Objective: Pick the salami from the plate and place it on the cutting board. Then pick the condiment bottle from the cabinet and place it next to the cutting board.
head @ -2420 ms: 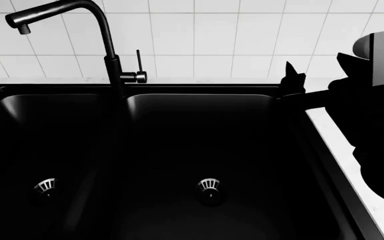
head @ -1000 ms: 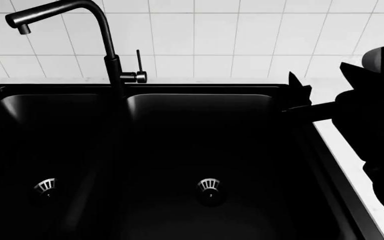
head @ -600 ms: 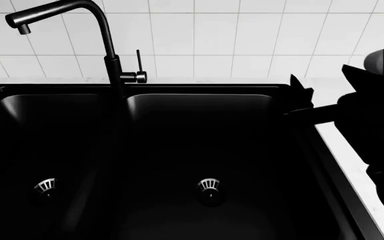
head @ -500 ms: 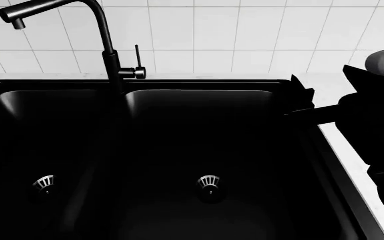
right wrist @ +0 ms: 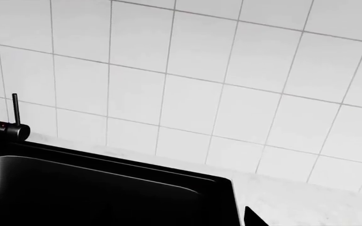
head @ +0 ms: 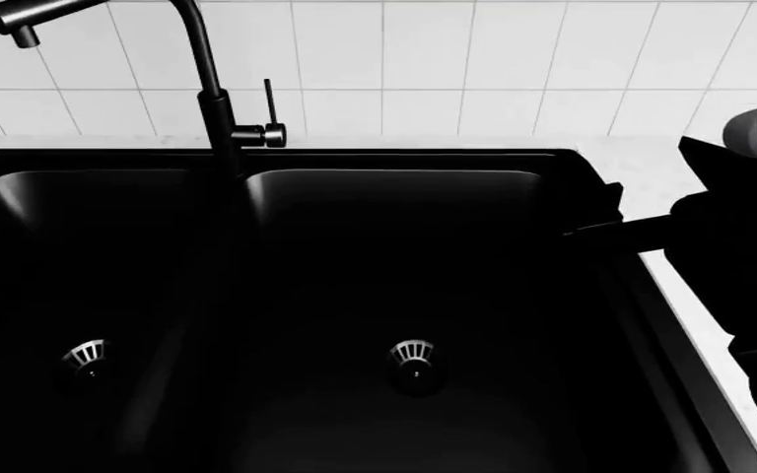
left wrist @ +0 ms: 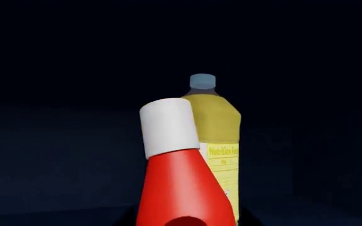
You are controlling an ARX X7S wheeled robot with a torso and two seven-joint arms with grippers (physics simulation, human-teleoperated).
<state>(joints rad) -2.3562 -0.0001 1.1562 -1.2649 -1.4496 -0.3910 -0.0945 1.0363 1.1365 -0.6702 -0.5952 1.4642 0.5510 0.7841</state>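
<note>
One sink (head: 352, 256) | head view tilted down | faucet (head: 201, 89) higher in frame

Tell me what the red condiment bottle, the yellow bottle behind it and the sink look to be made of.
Condiment bottle: likely squeezable plastic, smooth matte red body with a plain white cap.
Yellow bottle: probably clear plastic filled with yellow liquid, printed label, blue-grey cap.
Sink: matte black, possibly composite or coated metal; the render leaves that open.

Inside the dark cabinet the condiment bottle (left wrist: 181, 188) leans directly in front of a yellow bottle (left wrist: 222, 136) that blocks the way behind it, open room on both sides; both sink (head: 392, 286) basins lie unobstructed; only the faucet (head: 201, 89) rises at the rear rim.
</note>
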